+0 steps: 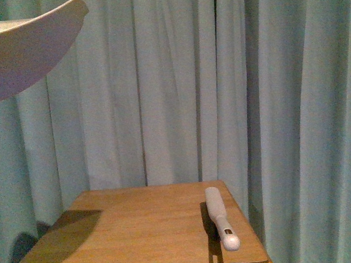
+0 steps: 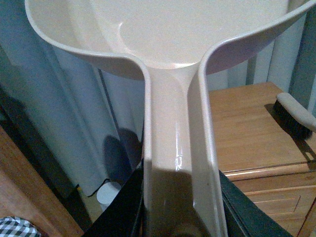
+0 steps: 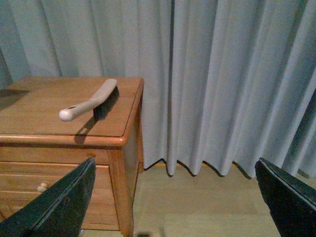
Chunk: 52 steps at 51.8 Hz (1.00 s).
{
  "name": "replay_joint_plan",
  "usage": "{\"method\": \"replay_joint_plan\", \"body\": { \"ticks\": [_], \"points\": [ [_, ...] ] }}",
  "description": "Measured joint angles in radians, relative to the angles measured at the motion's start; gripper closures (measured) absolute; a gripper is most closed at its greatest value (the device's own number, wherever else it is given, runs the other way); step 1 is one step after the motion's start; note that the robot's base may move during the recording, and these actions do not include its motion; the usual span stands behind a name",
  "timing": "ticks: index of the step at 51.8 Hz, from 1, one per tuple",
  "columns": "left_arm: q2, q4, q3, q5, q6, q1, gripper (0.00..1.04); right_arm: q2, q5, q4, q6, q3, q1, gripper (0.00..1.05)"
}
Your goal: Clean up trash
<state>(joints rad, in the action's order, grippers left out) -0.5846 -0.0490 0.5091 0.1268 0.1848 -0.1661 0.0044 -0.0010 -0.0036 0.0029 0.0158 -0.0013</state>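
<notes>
Glossy, smooth pinkish-beige plastic on scoop (image 2: 173,29), bright highlights along handle. Matt pale plastic on brush (image 1: 220,216), dark bristles (image 2: 288,118). Smooth varnished wood on cabinet top (image 1: 139,227), slight sheen. Matt grey-green cloth curtain (image 1: 178,78), soft folds.

The beige scoop (image 2: 173,44) is held aloft, its handle clamped in the left gripper (image 2: 181,207). The pale, dark-bristled brush (image 1: 220,217) lies on the table (image 1: 139,227), near its right edge.
</notes>
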Motion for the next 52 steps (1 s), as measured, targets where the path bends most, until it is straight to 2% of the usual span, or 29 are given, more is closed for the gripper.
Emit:
{"method": "replay_joint_plan", "body": {
  "ticks": [11,17,22,27,34,47,52],
  "points": [
    [0.000,0.000,0.000,0.000,0.000,0.000,0.77,0.001,0.006,-0.001,0.002,0.000,0.001,0.07],
    [0.001,0.000,0.000,0.000,-0.002,0.000,0.77,0.126,0.281,-0.090,0.097,0.053,0.082,0.07],
    [0.001,0.000,-0.001,-0.002,-0.003,0.000,0.77,0.266,0.328,-0.018,0.146,0.098,0.106,0.07],
    [0.002,0.000,-0.002,-0.003,-0.003,0.000,0.77,0.428,0.327,0.080,0.184,0.196,0.138,0.07],
    [0.002,0.000,-0.002,-0.002,-0.005,0.000,0.77,0.664,0.315,0.106,0.253,0.364,0.182,0.07],
    [0.002,0.000,-0.002,-0.002,-0.007,0.001,0.77,1.204,0.259,-0.076,0.425,0.813,0.214,0.07],
    [0.002,0.000,-0.002,-0.003,-0.007,0.001,0.77,1.325,0.247,-0.128,0.467,0.937,0.223,0.07]
  ]
}}
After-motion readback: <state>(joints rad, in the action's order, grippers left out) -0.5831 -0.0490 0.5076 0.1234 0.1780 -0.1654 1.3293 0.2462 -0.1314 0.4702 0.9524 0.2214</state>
